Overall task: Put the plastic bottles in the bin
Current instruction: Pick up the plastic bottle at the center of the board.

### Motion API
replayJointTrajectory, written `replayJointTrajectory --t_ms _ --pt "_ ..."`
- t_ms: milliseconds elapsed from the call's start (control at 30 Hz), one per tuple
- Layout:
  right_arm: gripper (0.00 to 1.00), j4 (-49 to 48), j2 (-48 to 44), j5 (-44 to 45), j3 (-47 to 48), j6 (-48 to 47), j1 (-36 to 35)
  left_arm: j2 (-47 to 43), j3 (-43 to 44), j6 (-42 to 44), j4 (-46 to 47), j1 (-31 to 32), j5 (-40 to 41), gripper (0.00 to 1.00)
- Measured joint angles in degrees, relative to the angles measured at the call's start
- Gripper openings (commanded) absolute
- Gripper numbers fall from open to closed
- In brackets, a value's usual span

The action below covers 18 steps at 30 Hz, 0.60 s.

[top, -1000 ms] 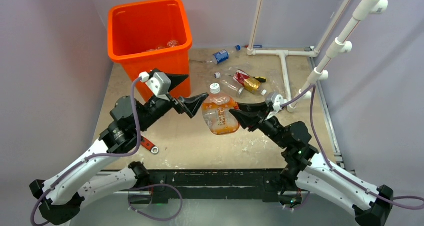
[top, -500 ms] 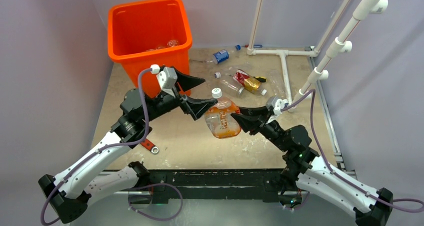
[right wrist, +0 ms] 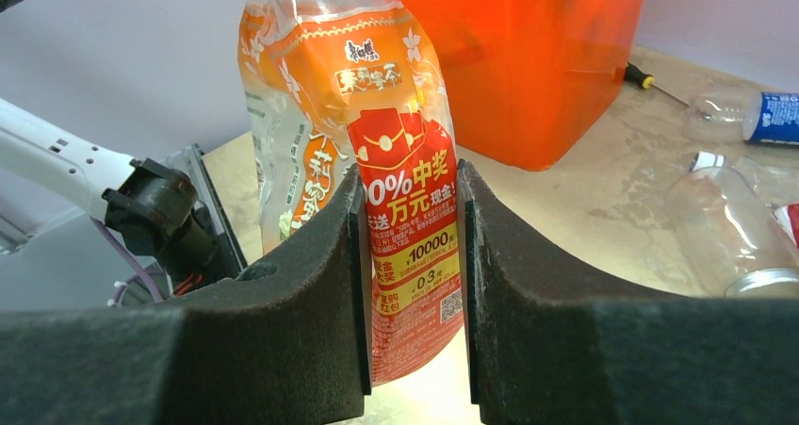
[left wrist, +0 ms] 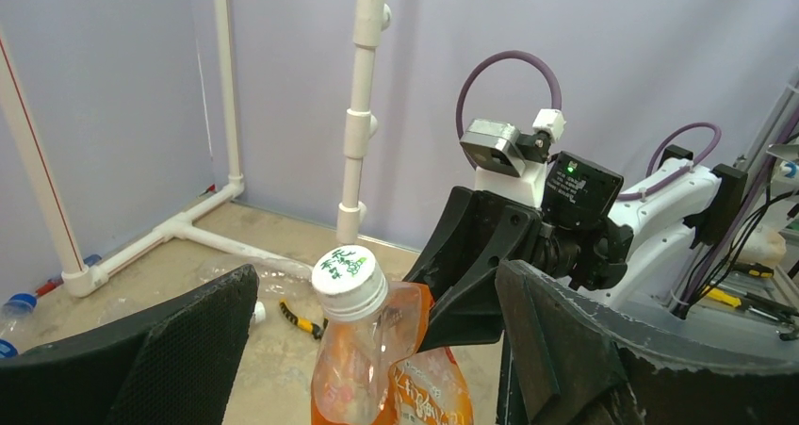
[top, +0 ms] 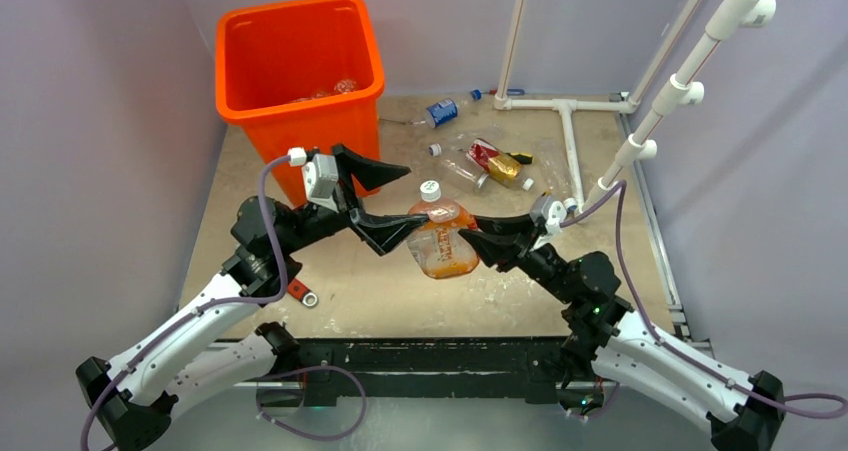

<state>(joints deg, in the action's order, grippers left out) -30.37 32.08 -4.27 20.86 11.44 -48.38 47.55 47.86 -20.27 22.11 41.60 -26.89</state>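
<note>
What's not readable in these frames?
Inside the bin: top view, its walls hide all but a few clear bottles.
The orange bottle, lower half: left wrist view, cut by bottom edge; right wrist view, right tool covers its sides.
The wrench: top view, left arm covers most.

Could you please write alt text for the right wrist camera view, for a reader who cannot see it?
The right claw is shut on a crumpled orange-labelled plastic bottle, gripping it upright between two dark pads. Behind it stands the bright orange bin on the tan table, with a clear bottle and a blue-labelled bottle lying to the right.
</note>
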Motion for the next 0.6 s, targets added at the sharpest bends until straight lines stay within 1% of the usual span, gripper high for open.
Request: replayJointTrajectory --t_ms 100,367,467,500,600 --pt "0.00 -1.44 1.49 -1.29 0.00 -0.35 -0.31 0.22 -0.50 0.35 0.59 0.00 0.02 0.96" --pt "0.00 -4.13 3.30 -3.02 0.00 -1.42 -0.94 1.73 -0.85 0.81 0.50 0.00 0.70 0.89" --pt "0.00 -4.46 3.56 -3.02 -0.02 -1.53 -1.11 3.06 -0.81 0.94 -0.46 0.00 0.70 0.83" --pt "0.00 -4.52 3.54 -3.02 -0.02 -1.60 -1.11 3.56 -0.81 0.96 -0.85 0.00 0.68 0.79" --pt "0.00 -5.07 3.52 -3.13 -0.02 -1.68 -1.11 5.09 -0.61 0.94 -1.57 0.00 0.46 0.70"
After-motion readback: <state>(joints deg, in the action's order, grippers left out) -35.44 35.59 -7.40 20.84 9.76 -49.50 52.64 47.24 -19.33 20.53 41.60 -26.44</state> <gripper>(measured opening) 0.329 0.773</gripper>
